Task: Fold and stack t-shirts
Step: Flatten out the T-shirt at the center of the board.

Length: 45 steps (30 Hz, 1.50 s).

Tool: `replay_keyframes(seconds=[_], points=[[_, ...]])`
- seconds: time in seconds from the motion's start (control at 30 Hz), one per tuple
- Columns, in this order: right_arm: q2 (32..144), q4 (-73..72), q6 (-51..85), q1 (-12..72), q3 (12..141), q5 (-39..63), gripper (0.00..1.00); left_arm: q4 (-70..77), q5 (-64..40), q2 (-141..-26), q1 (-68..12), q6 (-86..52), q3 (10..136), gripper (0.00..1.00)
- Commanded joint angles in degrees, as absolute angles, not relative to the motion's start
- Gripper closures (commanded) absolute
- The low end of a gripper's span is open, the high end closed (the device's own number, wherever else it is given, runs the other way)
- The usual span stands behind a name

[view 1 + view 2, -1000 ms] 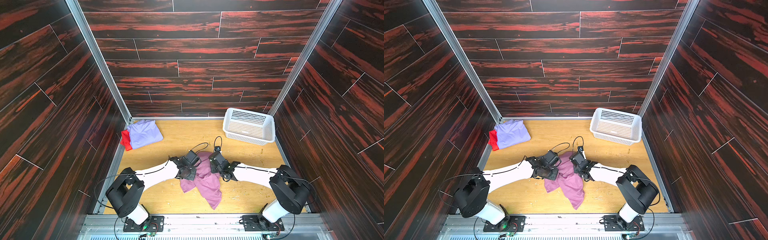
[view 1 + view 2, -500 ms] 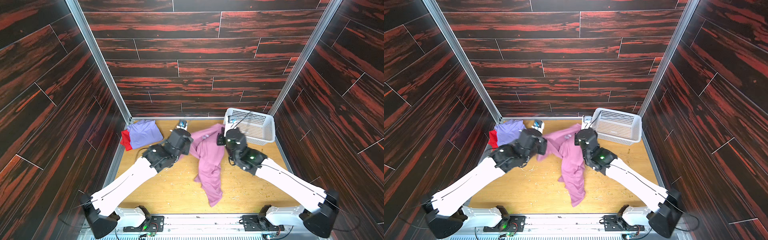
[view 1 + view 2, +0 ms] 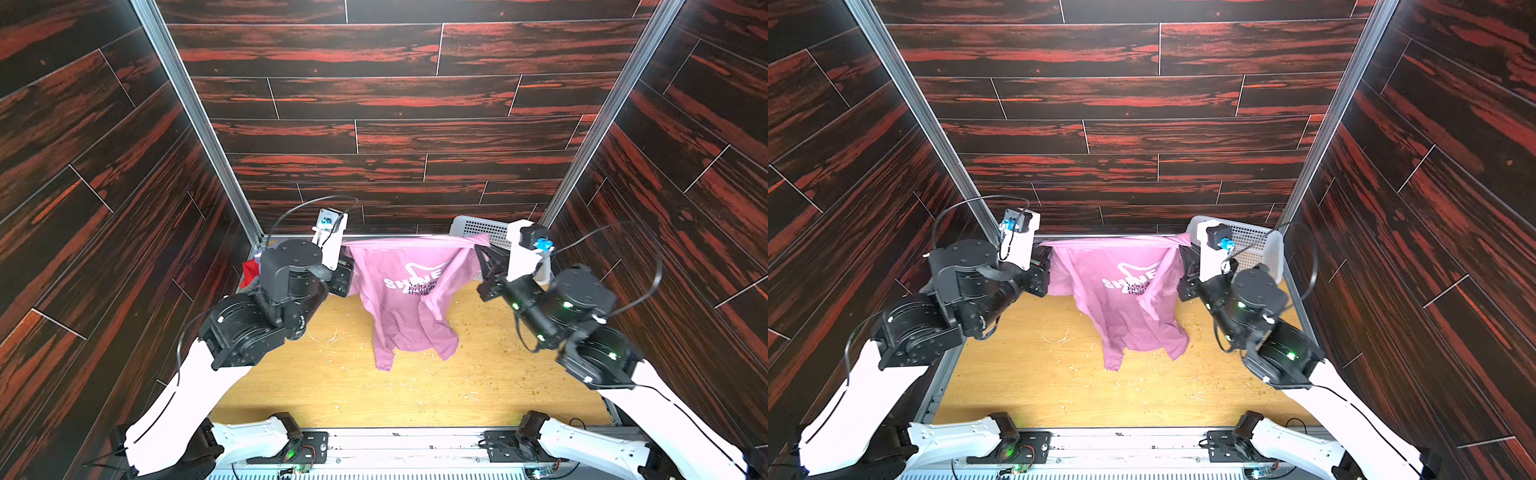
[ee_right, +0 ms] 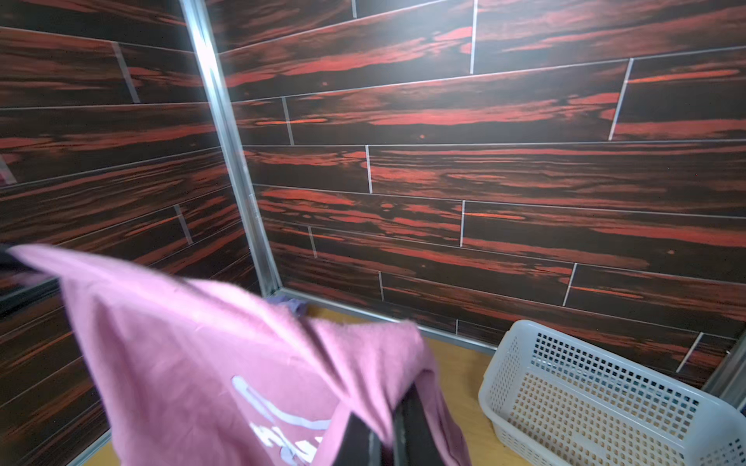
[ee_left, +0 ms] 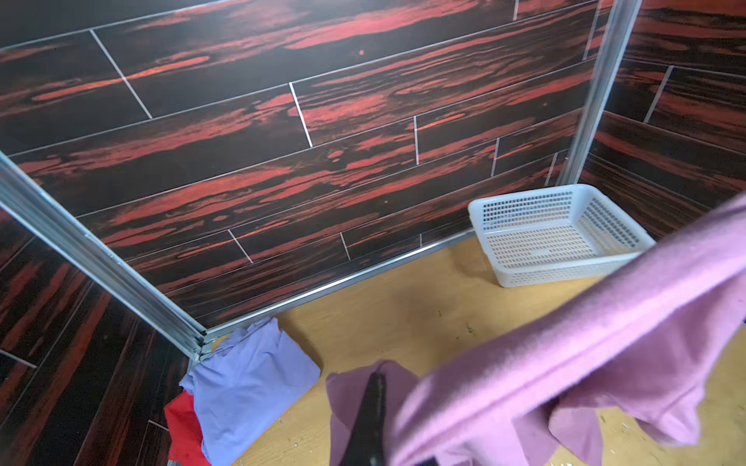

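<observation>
Aloft, pink-mauve t-shirt (image 3: 399, 316) hangs lengthwise down (top edge taut, level)

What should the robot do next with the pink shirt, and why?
Probably lower the shirt flat onto the table. The left gripper and right gripper are shut on its top edge, holding it stretched in the air; it must lie flat before folding.
</observation>
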State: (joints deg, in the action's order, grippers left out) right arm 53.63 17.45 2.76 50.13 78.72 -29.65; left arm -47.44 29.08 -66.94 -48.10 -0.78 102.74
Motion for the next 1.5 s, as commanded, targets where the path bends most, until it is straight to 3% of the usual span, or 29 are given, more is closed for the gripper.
replay_keyframes(seconds=[0.0, 0.13, 0.27, 0.53, 0.73, 1.0, 1.3, 1.47], points=[[48.4, 24.6, 2.8, 47.7, 84.2, -38.5, 0.99, -54.6, 38.3, -62.4, -46.8, -2.3, 107.3, 1.00], [46.8, 28.4, 4.5, 47.7, 86.1, -36.5, 0.98, -55.0, 35.6, -61.3, -47.5, -4.2, 107.8, 1.00], [50.9, 30.6, 7.6, 47.7, 83.9, -42.0, 0.99, -53.8, 34.9, -61.2, -47.6, -4.4, 105.4, 1.00], [51.8, 20.8, 9.6, 47.7, 74.2, -46.8, 1.00, -46.4, 31.9, -65.8, -48.0, -0.1, 109.4, 1.00], [50.0, 24.8, 2.1, 47.7, 84.2, -49.8, 1.00, -43.0, 29.5, -72.0, -48.9, 5.5, 120.9, 1.00], [46.3, 33.8, -3.7, 47.6, 101.0, -51.1, 0.99, -51.7, 28.2, -75.9, -49.6, 6.8, 138.4, 1.00], [48.2, 35.9, -5.9, 47.6, 105.0, -55.1, 0.98, -51.1, 28.1, -70.1, -49.6, 5.6, 132.7, 1.00], [56.4, 33.6, 0.2, 47.6, 94.1, -58.2, 0.97, -44.6, 34.1, -67.7, -49.6, 6.7, 114.6, 1.00]])
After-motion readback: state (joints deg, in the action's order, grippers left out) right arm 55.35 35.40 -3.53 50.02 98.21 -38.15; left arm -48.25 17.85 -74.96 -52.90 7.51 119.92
